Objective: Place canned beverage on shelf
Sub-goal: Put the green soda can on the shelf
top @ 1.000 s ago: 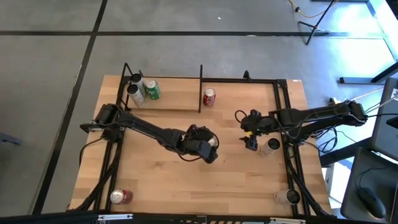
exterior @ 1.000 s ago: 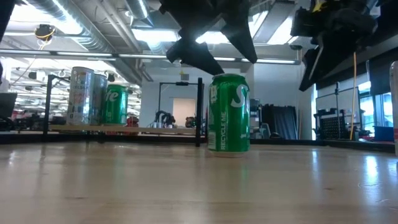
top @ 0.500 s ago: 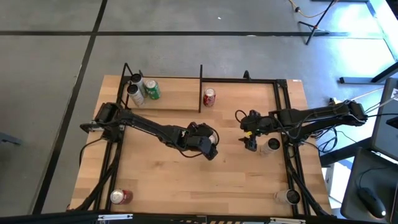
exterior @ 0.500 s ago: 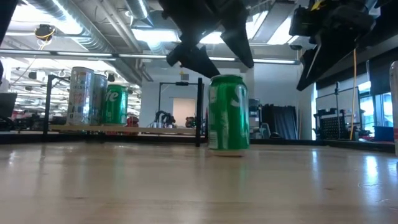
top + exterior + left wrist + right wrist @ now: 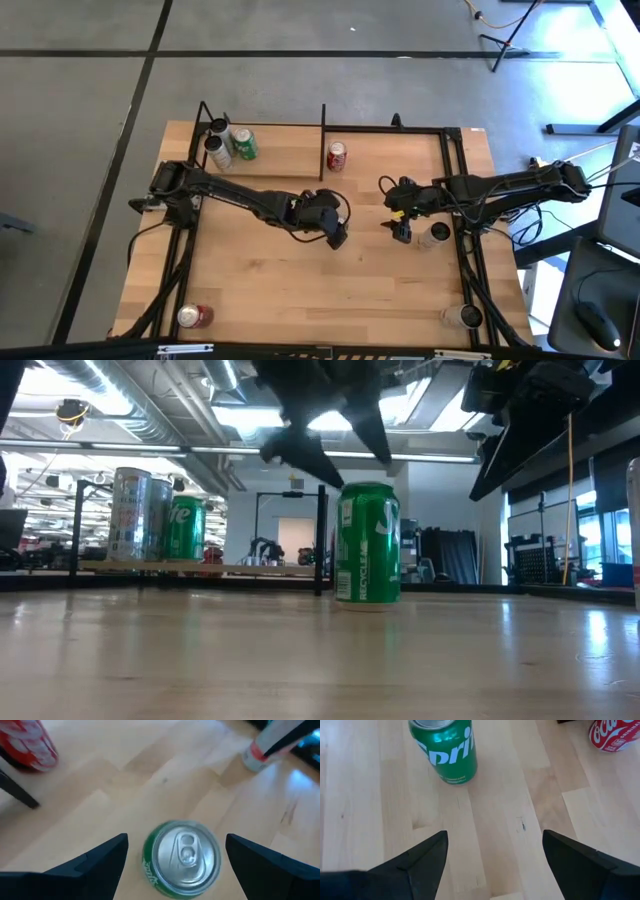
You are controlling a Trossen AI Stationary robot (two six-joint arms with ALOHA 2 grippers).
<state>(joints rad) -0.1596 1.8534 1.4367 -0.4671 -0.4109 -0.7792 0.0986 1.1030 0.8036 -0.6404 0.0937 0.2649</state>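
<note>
Green can (image 5: 368, 542) upright on the counter (image 5: 300, 280) at mid-frame in the high view, directly beneath the left end effector (image 5: 175, 851), framed by spread fingers (image 5: 102, 860) without contact. Well apart from the shelf (image 5: 275, 152) toward the upper left. Right end effector (image 5: 492, 851) at center right, likewise spread, gripping nothing.

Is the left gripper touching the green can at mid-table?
Apart. In the left wrist view, bare wood shows between the green can and each finger of the open left gripper.
</note>
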